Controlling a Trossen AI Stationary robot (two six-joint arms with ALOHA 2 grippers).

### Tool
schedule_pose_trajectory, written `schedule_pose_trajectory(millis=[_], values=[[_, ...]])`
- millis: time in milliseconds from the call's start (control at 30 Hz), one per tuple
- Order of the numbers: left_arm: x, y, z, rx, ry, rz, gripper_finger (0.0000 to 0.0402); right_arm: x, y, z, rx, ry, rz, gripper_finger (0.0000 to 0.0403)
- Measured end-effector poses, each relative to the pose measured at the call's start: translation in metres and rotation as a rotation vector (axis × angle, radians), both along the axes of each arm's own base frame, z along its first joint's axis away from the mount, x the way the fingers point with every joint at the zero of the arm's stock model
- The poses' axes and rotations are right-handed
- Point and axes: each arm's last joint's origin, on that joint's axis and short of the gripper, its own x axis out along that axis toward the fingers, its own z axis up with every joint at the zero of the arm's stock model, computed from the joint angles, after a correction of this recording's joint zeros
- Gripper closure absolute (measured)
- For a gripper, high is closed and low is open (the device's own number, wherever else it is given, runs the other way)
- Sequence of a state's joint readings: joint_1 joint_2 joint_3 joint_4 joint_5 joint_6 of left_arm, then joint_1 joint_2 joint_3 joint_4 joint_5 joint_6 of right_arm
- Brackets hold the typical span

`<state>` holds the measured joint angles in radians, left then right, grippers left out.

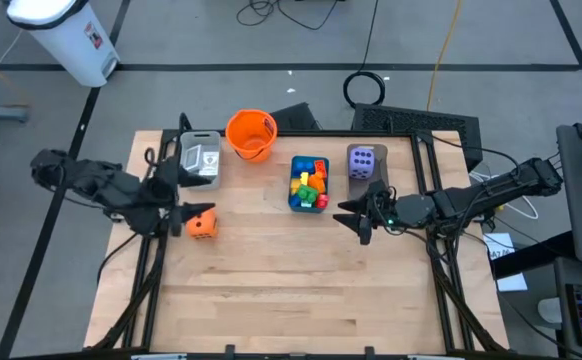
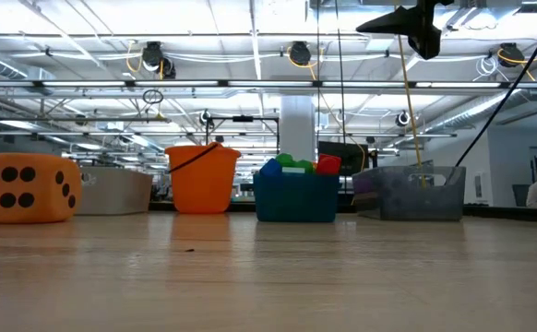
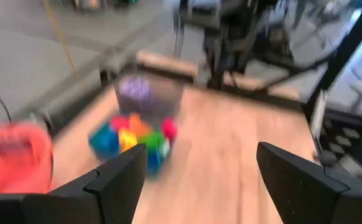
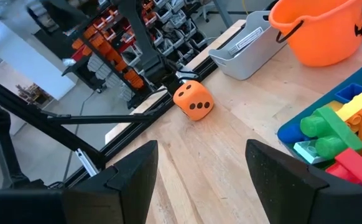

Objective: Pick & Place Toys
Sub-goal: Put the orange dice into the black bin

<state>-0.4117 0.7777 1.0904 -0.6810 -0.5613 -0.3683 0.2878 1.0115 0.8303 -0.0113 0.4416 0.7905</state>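
The left gripper [image 1: 178,222], jaws apart and empty, hovers just left of the orange foam die with black pips [image 1: 202,225]. The right gripper [image 1: 356,222], jaws apart and empty, hangs well right of that die, beside the blue rectangular tray [image 1: 294,163] holding bright plastic bricks [image 1: 311,185].

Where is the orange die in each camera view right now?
High view: orange die at table's left, beside the left claw.
Low view: far left.
Left wrist view: not in it.
Right wrist view: upper centre.
Shared landmark: orange bucket, also.
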Motion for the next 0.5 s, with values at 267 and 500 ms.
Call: schedule_pose_trajectory(millis=[267, 500], values=[[-0.009, 0.015, -0.028, -0.12, 0.335, -0.04, 0.0092, 0.0, 0.0, 0.0, 0.012, -0.002, -0.002, 0.0167], [-0.013, 0.024, -0.044, -0.193, 0.573, -0.047, 0.0092, 0.0, 0.0, -0.001, 0.008, 0.005, -0.002, 0.0167]])
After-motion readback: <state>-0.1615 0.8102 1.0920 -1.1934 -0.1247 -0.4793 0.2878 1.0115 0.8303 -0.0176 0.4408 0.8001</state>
